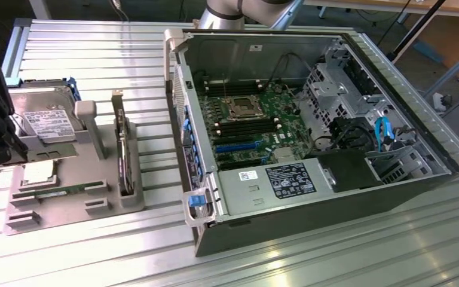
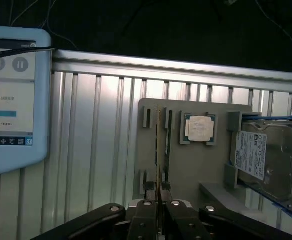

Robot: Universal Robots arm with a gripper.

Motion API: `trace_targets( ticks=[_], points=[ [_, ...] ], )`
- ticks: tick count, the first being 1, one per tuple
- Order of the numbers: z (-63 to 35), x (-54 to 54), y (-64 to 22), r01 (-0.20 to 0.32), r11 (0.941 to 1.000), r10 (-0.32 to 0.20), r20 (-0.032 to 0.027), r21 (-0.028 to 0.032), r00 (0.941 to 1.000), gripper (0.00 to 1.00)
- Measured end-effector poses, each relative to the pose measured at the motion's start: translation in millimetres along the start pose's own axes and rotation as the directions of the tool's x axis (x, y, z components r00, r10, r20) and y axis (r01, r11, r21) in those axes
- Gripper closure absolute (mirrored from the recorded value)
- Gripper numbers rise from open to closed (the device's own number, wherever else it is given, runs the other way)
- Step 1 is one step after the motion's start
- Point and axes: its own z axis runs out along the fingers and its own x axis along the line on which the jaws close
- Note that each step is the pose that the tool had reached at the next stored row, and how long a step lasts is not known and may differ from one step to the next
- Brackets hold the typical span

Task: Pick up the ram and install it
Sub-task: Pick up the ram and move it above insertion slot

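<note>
Ram: on edge above grey holder slots on table. Gripper jaws apparently pinching its near end. Lifted clear; installation in open computer case outstanding.

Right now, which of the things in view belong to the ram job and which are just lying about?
Job: ram, gripper shut on it, holder tray, open computer case, motherboard.
Lying about: hard drive, processor chip, touchscreen tablet.
</note>
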Motion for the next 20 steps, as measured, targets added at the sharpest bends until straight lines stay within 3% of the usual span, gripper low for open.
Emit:
trace_targets(
  ticks=[3,7,15,20],
  points=[
    [-15.2,-1.0,0.2,0.000,1.0000,0.000,0.0000,0.0000,1.0000,0.87],
    [-27.7,-1.8,0.4,0.000,1.0000,0.000,0.0000,0.0000,1.0000,0.87],
    [-51.2,-3.4,0.6,0.000,1.0000,0.000,0.0000,0.0000,1.0000,0.87],
    [-59.7,-4.0,0.7,0.000,1.0000,0.000,0.0001,0.0000,1.0000,0.87]
  ],
)
